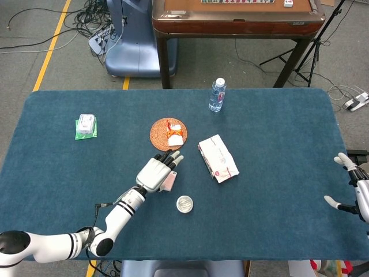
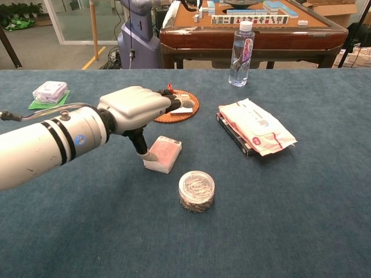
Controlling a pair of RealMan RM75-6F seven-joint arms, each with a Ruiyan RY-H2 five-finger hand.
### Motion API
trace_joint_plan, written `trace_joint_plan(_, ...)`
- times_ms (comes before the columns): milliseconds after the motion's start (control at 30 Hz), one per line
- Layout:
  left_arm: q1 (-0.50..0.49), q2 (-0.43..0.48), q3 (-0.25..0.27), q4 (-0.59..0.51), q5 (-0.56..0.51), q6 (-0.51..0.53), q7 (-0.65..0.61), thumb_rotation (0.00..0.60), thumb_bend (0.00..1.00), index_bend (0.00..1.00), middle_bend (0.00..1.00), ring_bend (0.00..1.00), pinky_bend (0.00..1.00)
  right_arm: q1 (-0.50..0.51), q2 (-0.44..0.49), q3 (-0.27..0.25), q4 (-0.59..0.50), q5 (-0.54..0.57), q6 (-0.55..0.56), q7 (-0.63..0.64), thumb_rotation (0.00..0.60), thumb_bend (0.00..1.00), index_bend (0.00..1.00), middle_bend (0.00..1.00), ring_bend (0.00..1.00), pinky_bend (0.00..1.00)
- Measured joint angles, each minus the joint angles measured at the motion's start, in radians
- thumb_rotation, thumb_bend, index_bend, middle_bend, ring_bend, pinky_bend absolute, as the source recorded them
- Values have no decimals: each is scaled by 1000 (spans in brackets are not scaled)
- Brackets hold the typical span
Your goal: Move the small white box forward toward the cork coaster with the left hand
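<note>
Resting its thumb on the near edge of the small white box (image 2: pixel 163 153), the left hand (image 2: pixel 136 107) holds its fingers spread flat above, holding nothing, with the round cork coaster (image 2: pixel 165 114) just ahead.

bright, even light; soft shadows, both views sharp.
</note>
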Motion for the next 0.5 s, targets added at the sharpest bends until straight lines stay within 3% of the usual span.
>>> trace_joint_plan(500,-33,-12,-11,3,-43,-7,26,600,0,0,0,0,239,-3,1,0,2,-3,4,7,600,0,36,206,224,463)
